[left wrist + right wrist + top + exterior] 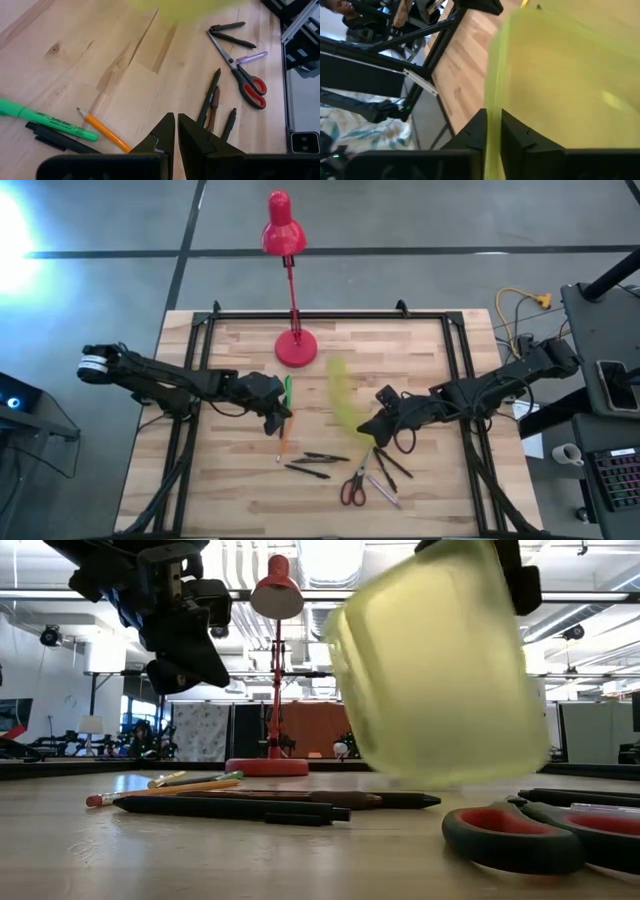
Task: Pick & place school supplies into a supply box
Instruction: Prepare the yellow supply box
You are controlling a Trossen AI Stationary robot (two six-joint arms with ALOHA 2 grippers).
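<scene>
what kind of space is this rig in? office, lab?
Likely an open lab or workshop floor: exposed ceiling ducts and partition panels behind the wooden table, bare concrete floor, and loose cabling beside the metal frame.

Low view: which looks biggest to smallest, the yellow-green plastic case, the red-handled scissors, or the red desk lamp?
1. Translucent yellow-green plastic case, raised and near the camera.
2. Red desk lamp, far back.
3. Red-handled scissors, partly cut off, so unsure against the lamp.

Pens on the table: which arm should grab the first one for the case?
Left, probably. The right tool is shut on the yellow case, lifted off the table. The left tool is shut on nothing and hangs above the green marker and orange pencil.
</scene>
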